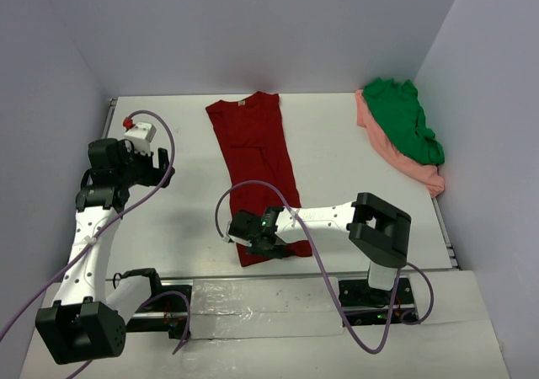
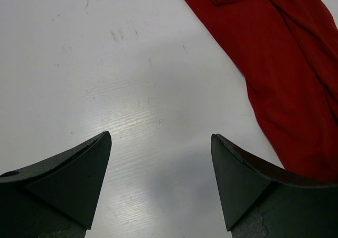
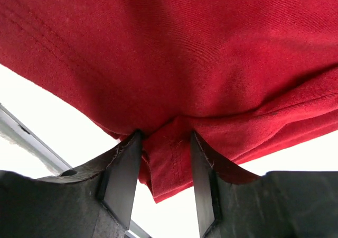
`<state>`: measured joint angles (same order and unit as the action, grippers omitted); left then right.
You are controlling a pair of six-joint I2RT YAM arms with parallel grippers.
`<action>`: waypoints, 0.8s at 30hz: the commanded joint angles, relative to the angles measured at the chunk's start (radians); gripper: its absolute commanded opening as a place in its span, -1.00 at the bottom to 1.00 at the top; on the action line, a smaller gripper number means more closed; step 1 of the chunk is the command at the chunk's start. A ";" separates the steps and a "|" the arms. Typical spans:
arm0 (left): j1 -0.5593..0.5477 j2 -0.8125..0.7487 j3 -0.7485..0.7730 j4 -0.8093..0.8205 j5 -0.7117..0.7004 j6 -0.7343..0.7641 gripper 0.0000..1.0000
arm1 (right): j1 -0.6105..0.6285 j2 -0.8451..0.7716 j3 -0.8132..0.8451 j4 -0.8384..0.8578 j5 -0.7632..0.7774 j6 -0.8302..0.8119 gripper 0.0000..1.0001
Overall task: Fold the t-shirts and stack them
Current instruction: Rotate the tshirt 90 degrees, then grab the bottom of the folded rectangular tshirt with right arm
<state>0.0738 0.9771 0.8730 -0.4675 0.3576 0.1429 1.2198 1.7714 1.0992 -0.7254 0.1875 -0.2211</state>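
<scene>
Dark red t-shirt hem pinched in the right tool; left tool gapes open over the table.

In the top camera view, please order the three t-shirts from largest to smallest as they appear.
1. dark red t-shirt, laid out long.
2. green t-shirt, crumpled.
3. pink t-shirt, mostly hidden under the green one, so its rank is unsure.

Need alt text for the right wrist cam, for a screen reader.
A hem fold of the red shirt is pinched in the right claw, cloth touching both dark fingers. The shirt fills the upper frame, with white table showing below it and a grey rail at lower left.
</scene>
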 commanded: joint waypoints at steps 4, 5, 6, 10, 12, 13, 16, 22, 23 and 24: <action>0.007 0.000 -0.008 0.032 0.035 0.000 0.70 | 0.004 -0.004 0.044 -0.003 0.001 0.005 -0.04; 0.009 0.000 -0.008 0.032 0.038 0.001 0.70 | 0.004 -0.006 0.047 -0.009 -0.014 0.003 -0.04; 0.008 0.000 -0.006 0.030 0.043 0.003 0.70 | 0.004 -0.016 0.053 -0.014 -0.031 0.002 -0.04; 0.009 0.003 -0.008 0.029 0.052 0.006 0.70 | 0.004 -0.044 0.062 -0.037 -0.105 -0.011 -0.07; 0.007 0.008 -0.008 0.026 0.057 0.007 0.70 | 0.004 -0.058 0.065 -0.048 -0.177 -0.018 -0.11; 0.007 0.008 -0.009 0.026 0.060 0.007 0.70 | 0.004 -0.070 0.068 -0.055 -0.181 -0.020 -0.15; 0.007 0.008 -0.009 0.024 0.061 0.009 0.70 | 0.004 -0.075 0.061 -0.057 -0.189 -0.023 -0.27; 0.009 0.008 -0.006 0.023 0.066 0.007 0.70 | 0.004 -0.064 0.031 -0.042 -0.079 -0.020 -0.35; 0.008 0.011 -0.005 0.021 0.066 0.007 0.70 | 0.004 -0.063 0.031 -0.045 -0.080 -0.021 -0.35; 0.007 0.012 -0.003 0.018 0.066 0.007 0.69 | 0.003 -0.063 0.031 -0.045 -0.074 -0.021 -0.36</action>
<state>0.0738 0.9844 0.8608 -0.4675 0.3901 0.1432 1.2198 1.7378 1.1255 -0.7567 0.0780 -0.2340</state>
